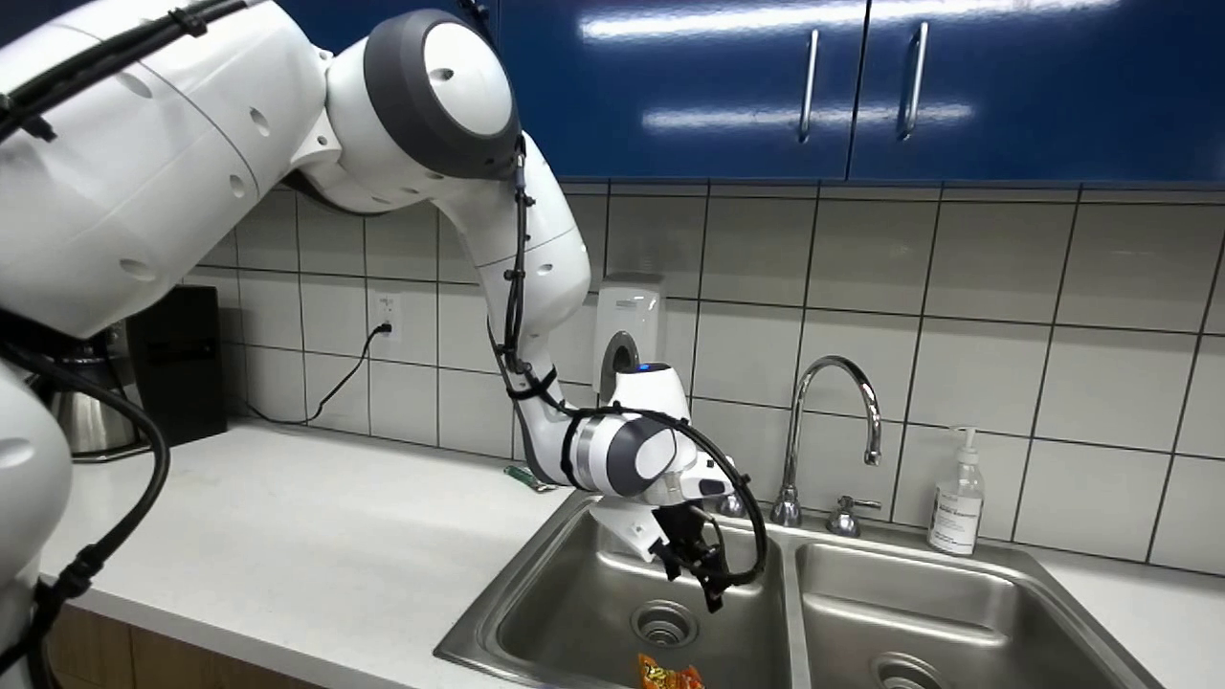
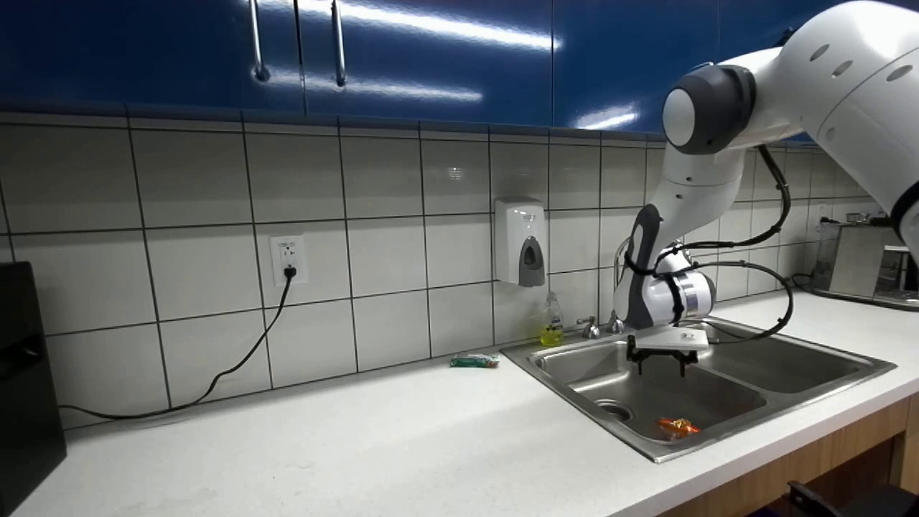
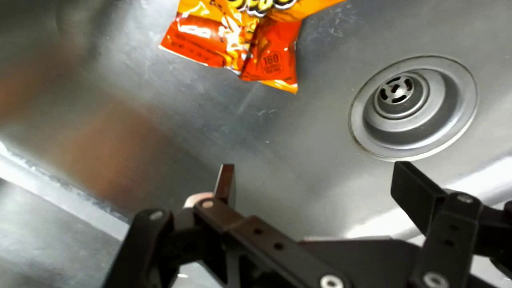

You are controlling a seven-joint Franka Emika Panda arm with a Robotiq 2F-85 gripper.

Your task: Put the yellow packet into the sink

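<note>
The yellow packet, yellow-orange with red ends, lies on the floor of a basin of the sink, near its front side; it shows in both exterior views (image 1: 668, 676) (image 2: 676, 428). In the wrist view the packet (image 3: 236, 44) is at the top, partly cut off by the frame edge. The stainless steel sink (image 1: 794, 622) has two bowls; its rim shows in an exterior view (image 2: 574, 403). My gripper (image 1: 693, 580) is above the same basin, apart from the packet. In the wrist view my gripper (image 3: 313, 176) is open, with nothing between its fingers.
A drain (image 3: 414, 108) is beside the packet. A curved chrome faucet (image 1: 796, 431) and handle (image 1: 847, 517) stand behind the sink. A white pump bottle (image 1: 957, 502), a yellow soap bottle (image 2: 552, 327) and a small green packet (image 2: 474, 361) are near the wall.
</note>
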